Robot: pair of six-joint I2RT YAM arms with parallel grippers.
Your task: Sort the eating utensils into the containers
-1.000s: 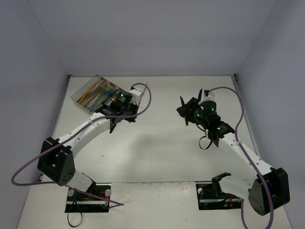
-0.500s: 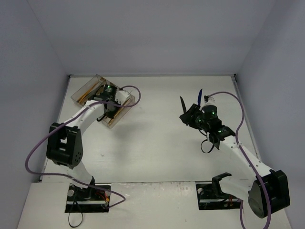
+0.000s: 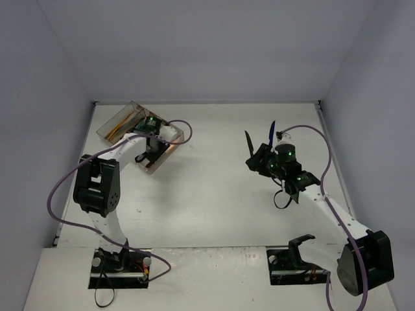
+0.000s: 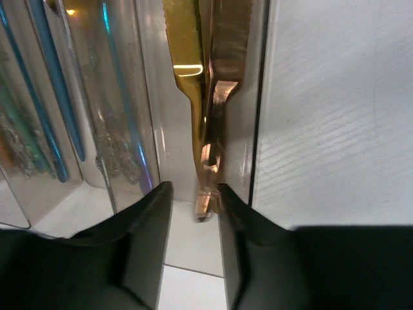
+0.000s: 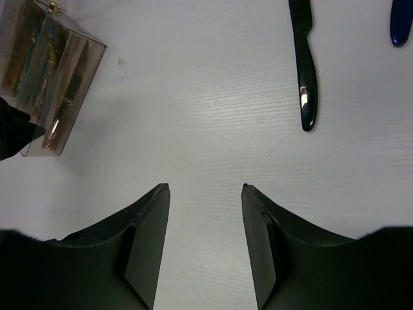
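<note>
The clear divided tray (image 3: 115, 124) stands at the back left. My left gripper (image 3: 149, 144) hangs over its near right end. In the left wrist view the jaws (image 4: 193, 191) are open and hold nothing. A copper knife (image 4: 222, 97) and a gold knife (image 4: 184, 51) lie in the end compartment, the copper handle tip just ahead of the fingertips. Blue and teal utensils (image 4: 55, 97) fill the neighbouring slots. My right gripper (image 5: 206, 188) is open above bare table, with a black knife (image 5: 303, 71) and a blue utensil (image 5: 401, 22) lying beyond it.
The tray's outer wall (image 4: 259, 97) runs just right of my left fingertips. In the top view the black knife (image 3: 248, 139) and the blue utensil (image 3: 272, 131) lie at the back right, ahead of the right gripper (image 3: 257, 157). Purple cables loop from both arms.
The left arm swung left over the tray's end compartment and its jaws parted, leaving the copper knife lying there. The right gripper shifted slightly back and down and stayed open.
</note>
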